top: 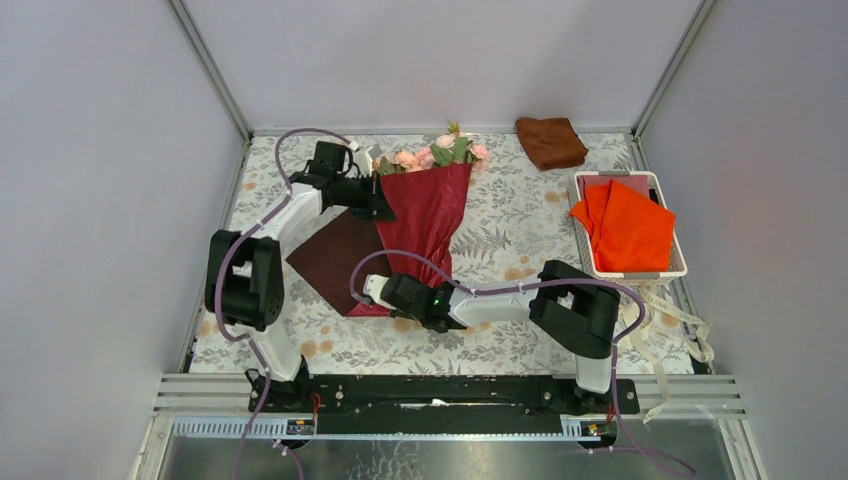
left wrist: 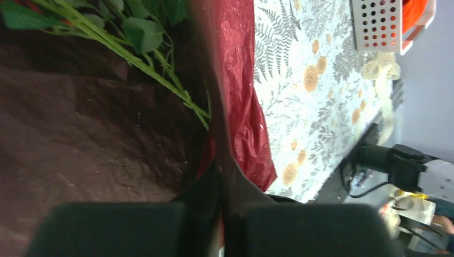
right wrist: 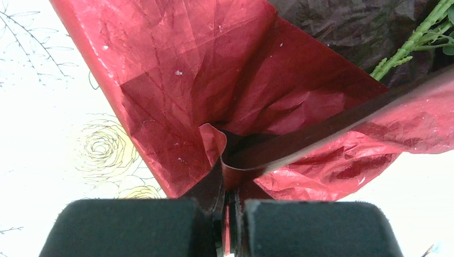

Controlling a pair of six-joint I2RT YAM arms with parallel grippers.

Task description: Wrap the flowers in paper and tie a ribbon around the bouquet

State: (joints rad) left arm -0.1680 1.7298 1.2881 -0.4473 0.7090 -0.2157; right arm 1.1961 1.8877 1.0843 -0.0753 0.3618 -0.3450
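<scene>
The flowers [top: 440, 153] lie at the back of the table, pink heads away from me. The dark red paper [top: 428, 215] is folded over their stems [left wrist: 134, 56], and its maroon reverse [top: 335, 255] lies flat to the left. My left gripper [top: 383, 207] is at the paper's upper left edge; in the left wrist view the gripper [left wrist: 219, 214] is shut on that raised edge. My right gripper [top: 377, 292] is shut on the paper's bottom tip [right wrist: 225, 160]. The cream ribbon [top: 672, 305] lies loose at the right, beyond both grippers.
A white basket [top: 612, 178] holding orange sheets [top: 628, 228] stands at the right. A brown folded cloth [top: 550, 142] lies at the back right. Grey walls close in the floral mat [top: 510, 230] on three sides.
</scene>
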